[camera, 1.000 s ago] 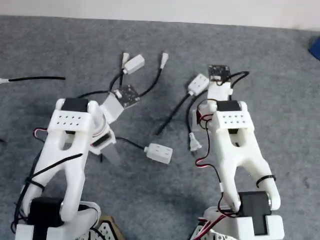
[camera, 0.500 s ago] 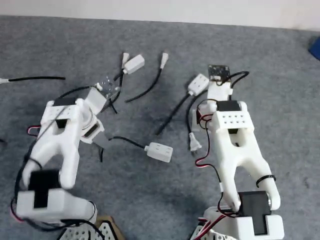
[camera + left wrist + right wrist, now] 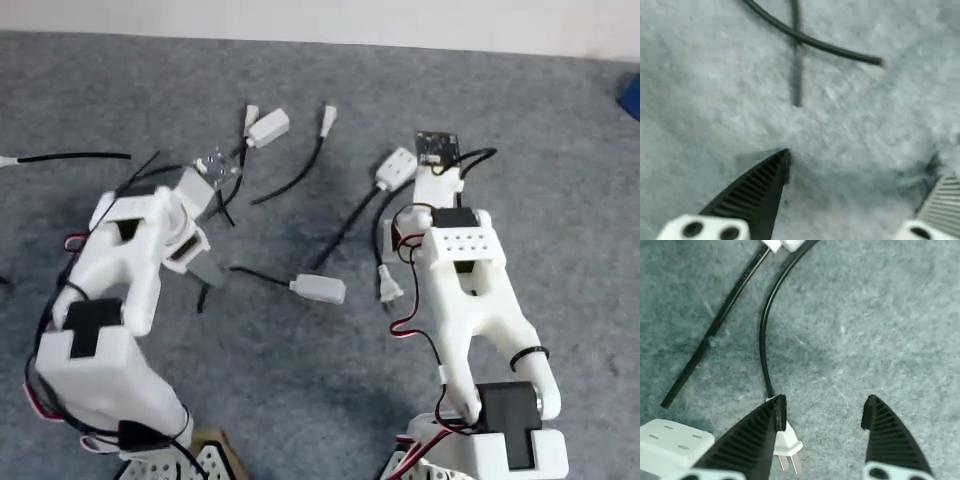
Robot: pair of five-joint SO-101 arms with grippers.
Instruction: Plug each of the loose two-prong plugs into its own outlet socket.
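Right wrist view: noted right hand (image 3: 826, 398) part open, empty. Found two-prong plug (image 3: 786, 445) partly under one finger, long axis along the reach, prongs toward the arm. Judged right arm nearer.

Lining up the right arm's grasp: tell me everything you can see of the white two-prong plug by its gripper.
The two-prong plug is small, white and plastic-looking, with two bare metal prongs at one end and a black cord leaving the other. It lies flat on the grey carpet, unplugged, prongs toward the arm's base. The open right gripper hovers over it; one black finger hides part of its body, contact unclear. A white socket block lies close beside, apart from it.
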